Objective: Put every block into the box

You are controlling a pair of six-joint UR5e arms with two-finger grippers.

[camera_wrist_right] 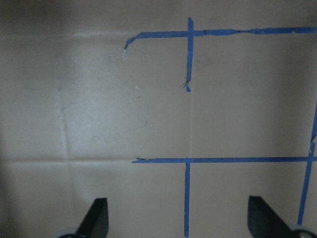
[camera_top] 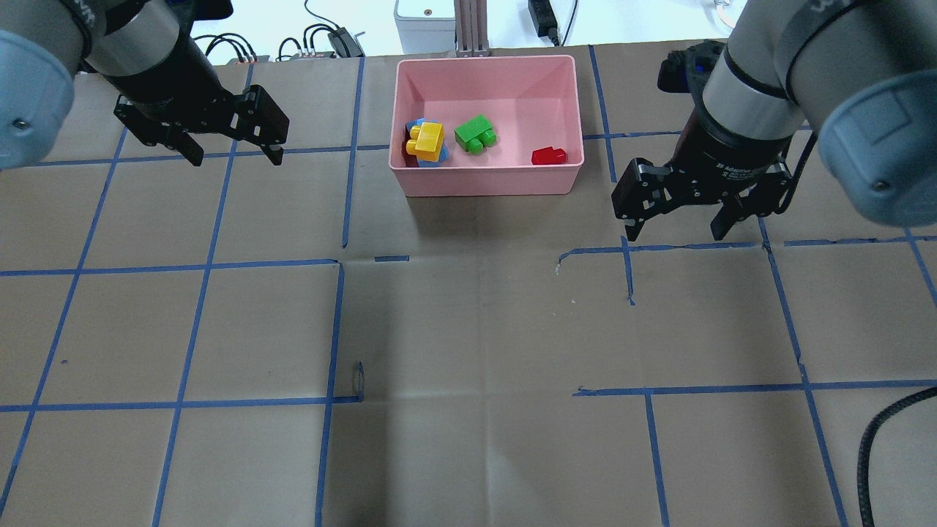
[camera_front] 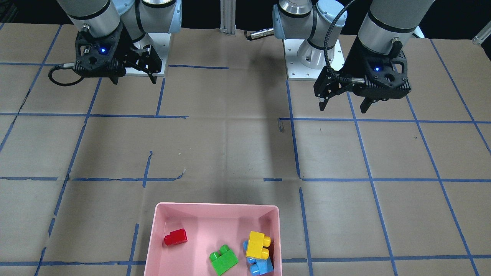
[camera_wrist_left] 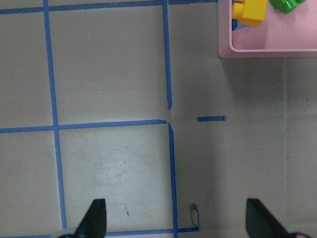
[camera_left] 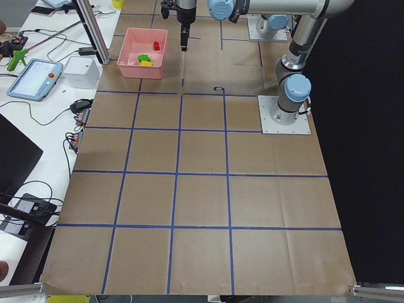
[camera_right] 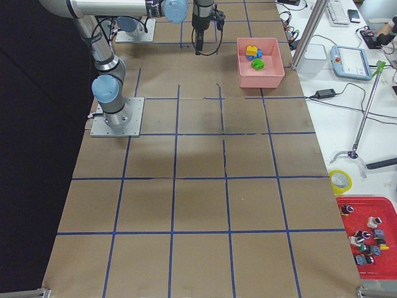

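Observation:
The pink box stands at the table's far middle edge. All the blocks lie inside it: the green one, the red one, and the yellow one resting on the blue one. In the front-facing view the box holds red, green, yellow and blue. My left gripper hangs open and empty left of the box. My right gripper hangs open and empty right of the box. The left wrist view shows the box corner.
The table is brown paper with a blue tape grid. The arm bases sit on the robot's side. A metal post and cables stand behind the box. A loose, curled end of tape sticks up from the paper.

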